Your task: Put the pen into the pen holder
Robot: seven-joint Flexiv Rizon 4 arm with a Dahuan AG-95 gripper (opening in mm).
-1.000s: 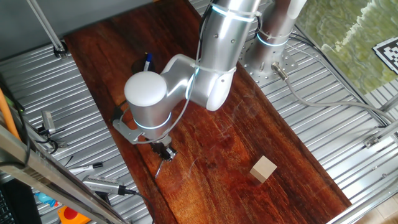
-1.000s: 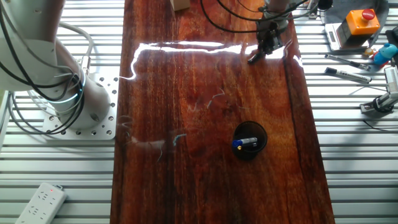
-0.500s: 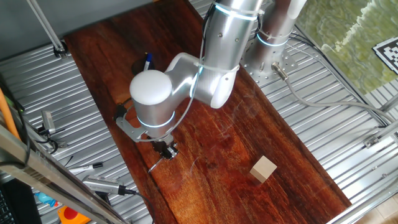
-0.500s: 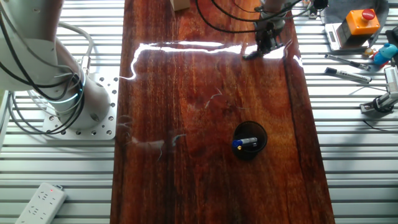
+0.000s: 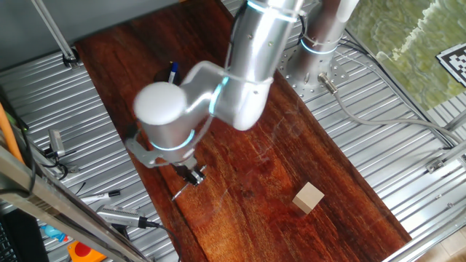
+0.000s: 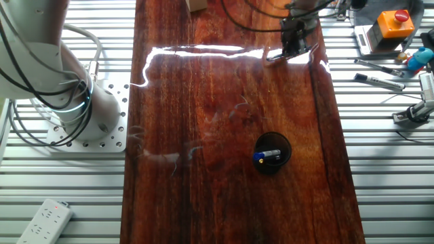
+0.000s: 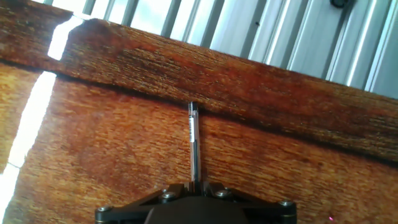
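Your fingers (image 7: 194,185) grip the pen (image 7: 193,140) around its middle, so carry it toward six o'clock to the cup (image 6: 272,153).

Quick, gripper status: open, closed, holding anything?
Gripper: closed on the pen, which sticks out ahead of it above the wooden table.

I see a reddish-brown, streaky-grained wooden worktop (image 6: 224,102) with white glare bands, a dark grey pen (image 7: 194,146) with a pale barcode-like label, a black pen holder (image 6: 272,154) holding something blue, and a tan cube (image 5: 309,197).
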